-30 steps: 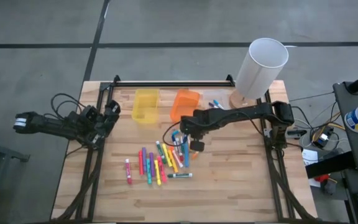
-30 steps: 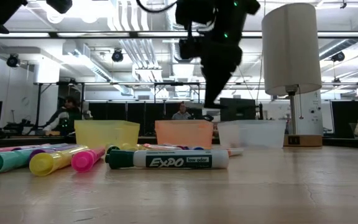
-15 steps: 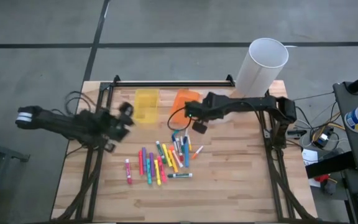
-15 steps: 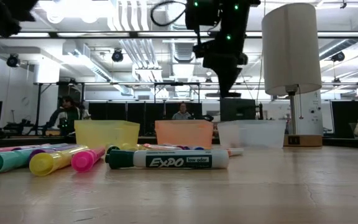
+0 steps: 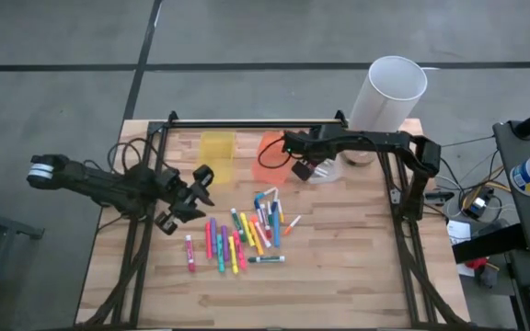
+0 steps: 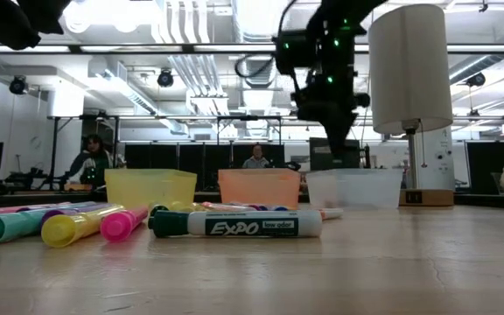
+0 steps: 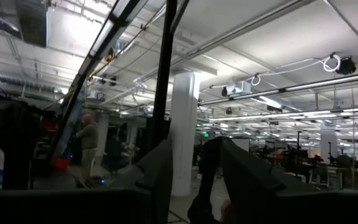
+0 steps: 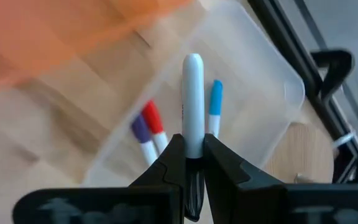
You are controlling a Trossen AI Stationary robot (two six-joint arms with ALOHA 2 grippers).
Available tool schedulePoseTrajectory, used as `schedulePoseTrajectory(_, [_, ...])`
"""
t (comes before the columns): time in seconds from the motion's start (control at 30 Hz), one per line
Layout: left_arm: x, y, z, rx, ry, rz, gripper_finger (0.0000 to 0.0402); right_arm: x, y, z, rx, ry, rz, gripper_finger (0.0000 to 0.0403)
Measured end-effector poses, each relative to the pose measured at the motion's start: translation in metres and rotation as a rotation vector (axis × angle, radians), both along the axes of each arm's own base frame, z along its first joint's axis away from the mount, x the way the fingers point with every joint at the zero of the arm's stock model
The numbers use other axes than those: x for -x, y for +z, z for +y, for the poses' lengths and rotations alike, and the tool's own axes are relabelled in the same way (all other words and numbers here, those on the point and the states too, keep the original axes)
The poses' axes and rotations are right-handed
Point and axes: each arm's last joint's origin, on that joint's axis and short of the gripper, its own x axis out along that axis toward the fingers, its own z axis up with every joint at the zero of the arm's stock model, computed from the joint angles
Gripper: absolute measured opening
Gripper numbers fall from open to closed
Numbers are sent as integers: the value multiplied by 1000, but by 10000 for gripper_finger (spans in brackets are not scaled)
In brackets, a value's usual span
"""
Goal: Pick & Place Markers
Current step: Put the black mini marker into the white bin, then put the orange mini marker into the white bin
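**Releasing a white marker into the clear bin**

Right gripper (image 8: 192, 163) is clamped on a white marker (image 8: 192, 102), gripping it near one end so that the rest of the barrel projects past the fingertips. In the high view the right gripper (image 5: 313, 168) hangs over the clear bin (image 5: 329, 172), which sits just beside the orange bin (image 5: 274, 154) and near the foot of the tall white cylinder (image 5: 386, 101). The right wrist view shows markers with blue, red and purple caps already lying in the clear bin (image 8: 272, 93).

Judged procedure for this step:

1. Keep the marker's free end inside the bin's rim before release; the barrel projects well ahead of the jaws and could catch the wall.
2. Lower until the barrel is close to the markers below, so it does not bounce out.
3. Part the jaws fully, then withdraw upward.

Left gripper (image 5: 187, 195) hangs with its jaws apart and empty, near the loose markers (image 5: 242, 239) remaining on the wooden table (image 5: 339, 267). The yellow bin (image 5: 215, 154) stands beside the orange one.
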Motion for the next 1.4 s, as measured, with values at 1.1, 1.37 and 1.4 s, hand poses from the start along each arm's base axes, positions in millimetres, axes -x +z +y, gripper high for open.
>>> schedulePoseTrajectory(1.1, [2,1,0,2,0,-6,133,27,-56,-16,-61,-89,16,93])
schedulePoseTrajectory(1.37, [2,1,0,2,-1,-6,133,27,-56,-15,-61,-69,31,148])
schedulePoseTrajectory(1.4, [2,1,0,2,0,-6,133,27,-56,-15,-61,-68,31,153])
